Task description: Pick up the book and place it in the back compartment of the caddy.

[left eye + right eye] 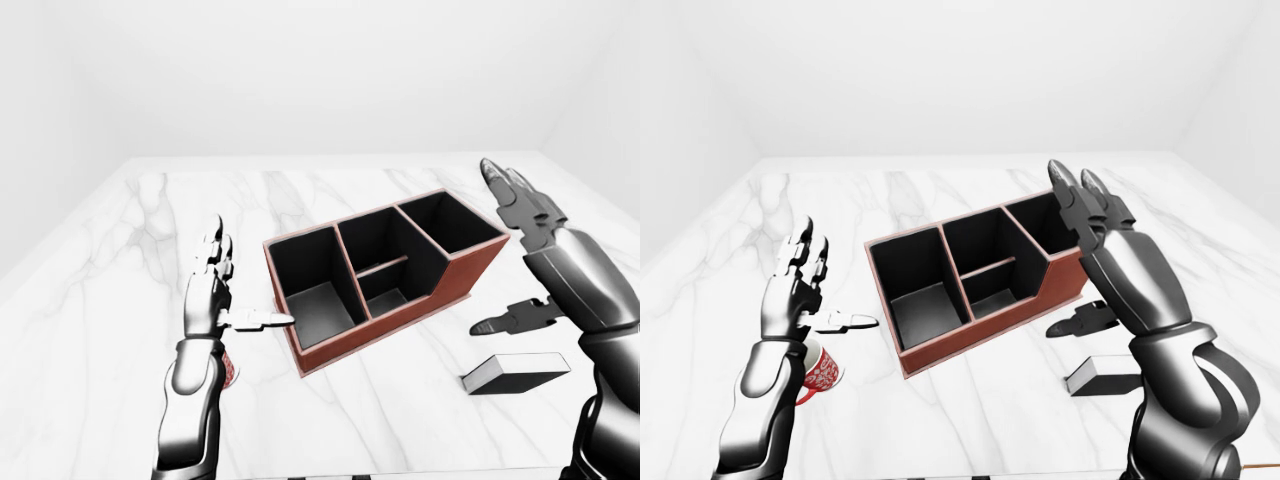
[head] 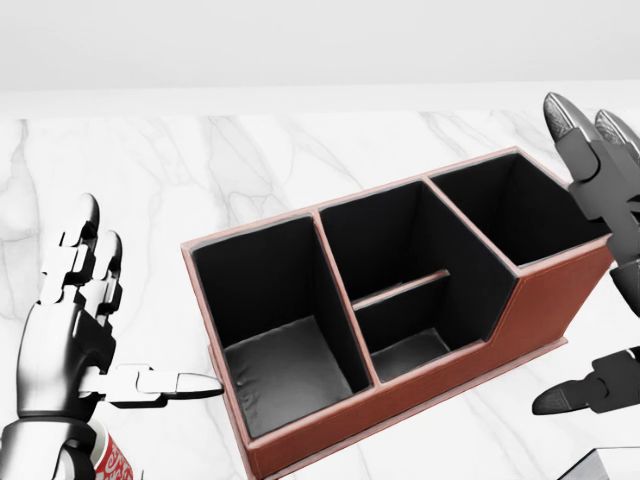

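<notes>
Nearest us on the marble counter we count one book lying flat by our open right robot hand, one red mug under our open left robot hand, then one empty caddy.

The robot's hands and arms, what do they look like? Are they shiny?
Yes, shiny. The left hand is silvery metal with three jointed fingers ending in smooth rounded tips, with dark gaps at the joints. The right hand has the same build but looks darker grey. Both arms are smooth, rounded, glossy chrome-and-black shells. No cables, sleeves or markings show.
</notes>
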{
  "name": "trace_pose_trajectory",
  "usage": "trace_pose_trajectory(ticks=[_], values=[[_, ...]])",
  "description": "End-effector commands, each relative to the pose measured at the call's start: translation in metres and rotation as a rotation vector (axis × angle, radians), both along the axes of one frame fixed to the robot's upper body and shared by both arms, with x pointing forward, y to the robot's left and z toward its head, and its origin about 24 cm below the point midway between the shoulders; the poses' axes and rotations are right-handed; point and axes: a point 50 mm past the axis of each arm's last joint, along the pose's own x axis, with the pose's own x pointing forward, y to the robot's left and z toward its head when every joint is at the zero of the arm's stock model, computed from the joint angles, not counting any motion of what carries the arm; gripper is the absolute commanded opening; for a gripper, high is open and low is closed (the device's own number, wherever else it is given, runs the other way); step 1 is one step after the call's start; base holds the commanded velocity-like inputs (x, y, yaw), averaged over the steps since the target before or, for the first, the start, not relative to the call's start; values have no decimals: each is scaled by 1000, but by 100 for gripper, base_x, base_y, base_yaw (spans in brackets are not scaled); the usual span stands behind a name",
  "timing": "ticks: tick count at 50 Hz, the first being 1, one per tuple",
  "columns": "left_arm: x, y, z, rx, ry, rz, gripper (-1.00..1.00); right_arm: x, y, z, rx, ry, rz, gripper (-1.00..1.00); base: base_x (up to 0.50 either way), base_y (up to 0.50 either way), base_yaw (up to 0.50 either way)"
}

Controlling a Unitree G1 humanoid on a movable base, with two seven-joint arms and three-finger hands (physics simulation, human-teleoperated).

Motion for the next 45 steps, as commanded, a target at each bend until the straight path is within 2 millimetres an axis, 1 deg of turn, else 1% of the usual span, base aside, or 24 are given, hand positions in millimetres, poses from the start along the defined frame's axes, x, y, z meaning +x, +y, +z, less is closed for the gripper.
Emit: trace_pose_trajectory(ticks=[1,11,15,22,28,34,41,45], values=[[1,0,-4,1,16,-1,100,-8,-2,14,-89,-69,-66,100,0,0,0],[1,-1,-5,3,24,-2,100,-11,-6,20,-143,-92,-121,100,0,0,0],[1,-1,-7,4,29,-2,100,-13,-9,17,-141,-78,-144,100,0,0,0],[2,-1,-9,4,39,-2,100,-17,-13,20,-179,-94,-198,100,0,0,0],[2,-1,-9,5,40,-2,100,-19,-19,18,-176,-80,-231,100,0,0,0],[3,-2,-12,5,53,-2,100,-19,-22,9,-142,-37,-243,100,0,0,0],[3,-2,-12,6,54,-4,100,-23,-22,4,-126,-21,-247,100,0,0,0],[3,-2,-13,6,56,-4,100,-26,-24,-2,-97,5,-251,100,0,0,0]])
